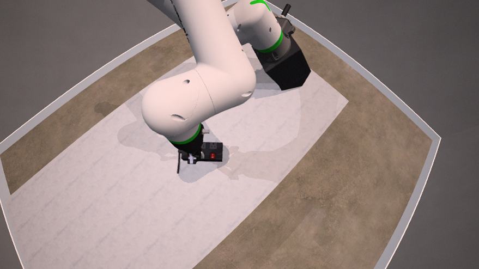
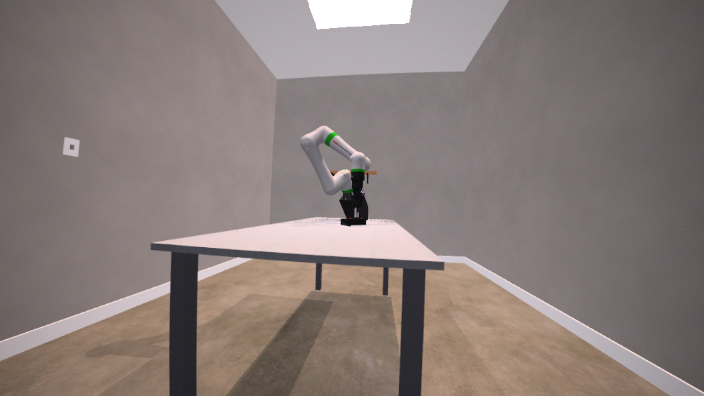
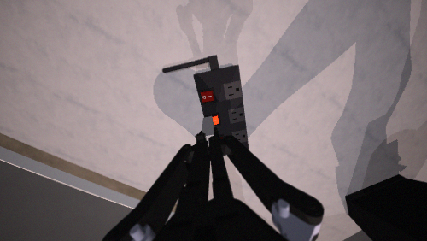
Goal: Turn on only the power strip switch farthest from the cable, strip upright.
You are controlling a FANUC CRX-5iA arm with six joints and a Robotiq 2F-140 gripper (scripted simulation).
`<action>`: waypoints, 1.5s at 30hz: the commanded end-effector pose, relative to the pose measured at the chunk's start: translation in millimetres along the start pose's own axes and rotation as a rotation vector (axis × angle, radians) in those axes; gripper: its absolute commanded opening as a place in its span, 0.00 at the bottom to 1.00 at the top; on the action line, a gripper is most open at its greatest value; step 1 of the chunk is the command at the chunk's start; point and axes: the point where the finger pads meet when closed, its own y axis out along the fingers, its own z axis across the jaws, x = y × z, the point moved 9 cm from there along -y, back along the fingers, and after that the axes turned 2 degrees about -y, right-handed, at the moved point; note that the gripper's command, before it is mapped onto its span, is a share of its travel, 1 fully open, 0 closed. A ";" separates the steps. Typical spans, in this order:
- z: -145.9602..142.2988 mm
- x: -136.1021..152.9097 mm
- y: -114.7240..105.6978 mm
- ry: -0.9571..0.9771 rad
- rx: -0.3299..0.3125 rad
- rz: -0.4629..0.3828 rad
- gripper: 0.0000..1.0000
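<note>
Wrist view puts the gripper [image 3: 212,137] at the lower middle of the frame, its jaws pressed fully together with nothing between them, so the closed tips work as a single poking point. Those tips sit at the middle of the power strip [image 3: 222,102], right by the middle switch; the nearest switch is hidden behind them. Right by the tips, the middle switch [image 3: 216,120] glows bright orange, which I read as on. Higher in the frame, the darker red switch [image 3: 207,96] beside the cable [image 3: 188,66] looks unlit, so probably off.

The strip lies face up on the pale table [image 3: 85,64], sockets and switches showing, near the centre of the top view.

The step in hand appears to be pressing the middle switch. It still glows, so it has probably not flipped yet. Next, the closed tips would need to lift slightly, shift down the frame to the switch farthest from the cable, and push its raised side down without sliding the strip.
</note>
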 end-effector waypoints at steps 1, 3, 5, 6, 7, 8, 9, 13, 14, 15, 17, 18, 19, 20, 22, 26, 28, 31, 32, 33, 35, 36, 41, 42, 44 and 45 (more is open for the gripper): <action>-0.2 0.0 -0.2 0.000 0.000 0.000 0.00; -0.2 0.0 -0.2 0.000 0.000 0.000 0.00; -0.2 0.0 -0.2 0.000 0.000 0.000 0.00; -0.2 0.0 -0.2 0.000 0.000 0.000 0.00; -0.2 0.0 -0.2 0.000 0.000 0.000 0.00; -0.2 0.0 -0.2 0.000 0.000 0.000 0.00; -0.2 0.0 -0.2 0.000 0.000 0.000 0.00; -0.2 0.0 -0.2 0.000 0.000 0.000 0.00; -0.2 0.0 -0.2 0.000 0.000 0.000 0.00; -0.2 0.0 -0.2 0.000 0.000 0.000 0.00; -0.2 0.0 -0.2 0.000 0.000 0.000 0.00; -0.2 0.0 -0.2 0.000 0.000 0.000 0.00; -0.2 0.0 -0.2 0.000 0.000 0.000 0.00; -0.2 0.0 -0.2 0.000 0.000 0.000 0.00; -0.2 0.0 -0.1 0.000 0.000 0.000 0.00; -0.2 0.0 0.5 0.000 0.000 0.000 0.00; -0.2 0.0 1.1 0.000 0.000 0.000 0.00; -0.2 0.0 2.2 0.000 0.000 0.000 0.00; -0.2 0.0 2.6 0.000 0.000 0.000 0.00; -0.2 0.0 3.1 0.000 0.000 0.000 0.00; -0.2 0.0 4.0 0.000 0.000 0.000 0.00; -0.2 0.0 4.0 0.000 0.000 0.000 0.00; -0.2 0.0 6.0 0.000 0.000 0.000 0.00; -0.2 0.0 6.4 0.000 0.000 0.000 0.00; -0.2 0.0 7.3 0.000 0.000 0.000 0.00; -0.2 0.0 7.6 0.000 0.000 0.000 0.00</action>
